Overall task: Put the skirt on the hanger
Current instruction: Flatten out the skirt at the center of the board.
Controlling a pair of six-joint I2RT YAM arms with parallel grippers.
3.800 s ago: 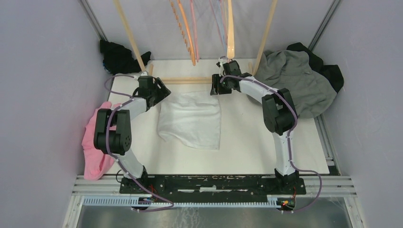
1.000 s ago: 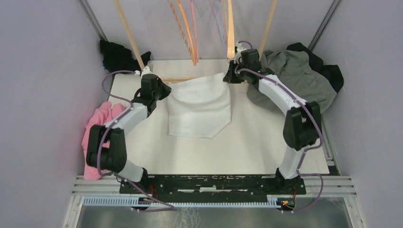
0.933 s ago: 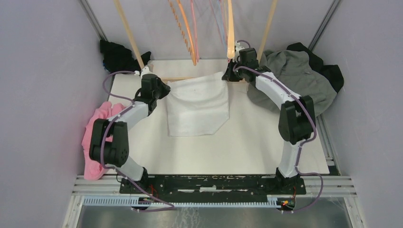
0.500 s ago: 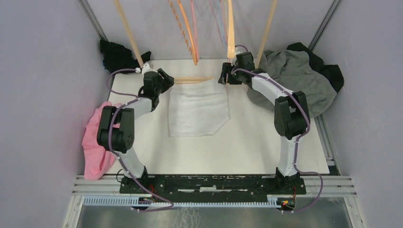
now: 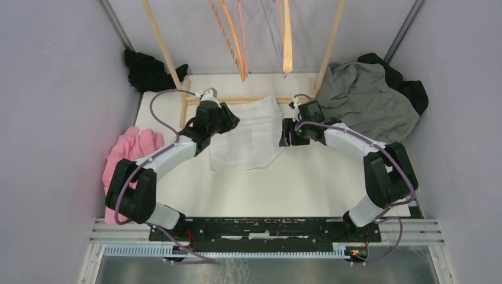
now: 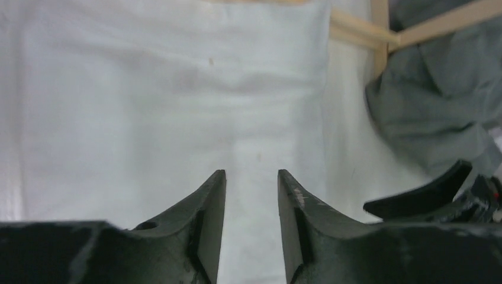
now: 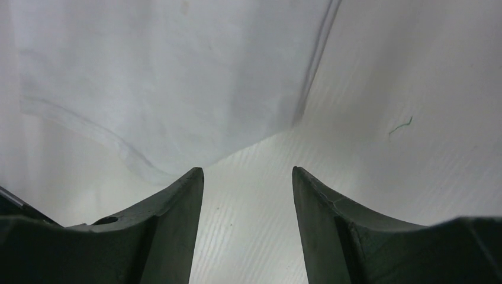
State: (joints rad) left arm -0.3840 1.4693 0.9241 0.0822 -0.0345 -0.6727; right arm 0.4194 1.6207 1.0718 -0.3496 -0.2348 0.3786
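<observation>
The white skirt lies flat on the table, its top edge at the rack's base bar. My left gripper is open and empty, over the skirt's left part; the left wrist view shows the skirt under the open gripper. My right gripper is open and empty at the skirt's right edge; in the right wrist view the gripper is over bare table just short of the skirt's corner. A wooden hanger and an orange hanger hang at the back.
The wooden rack's base bar and posts stand at the back. A grey garment lies at the back right, also in the left wrist view. A pink cloth lies at the left edge, a black garment at the back left.
One second ago both grippers held the skirt's top corners up near the hangers. They have let go; the skirt lies flat, and both grippers moved nearer and higher.
</observation>
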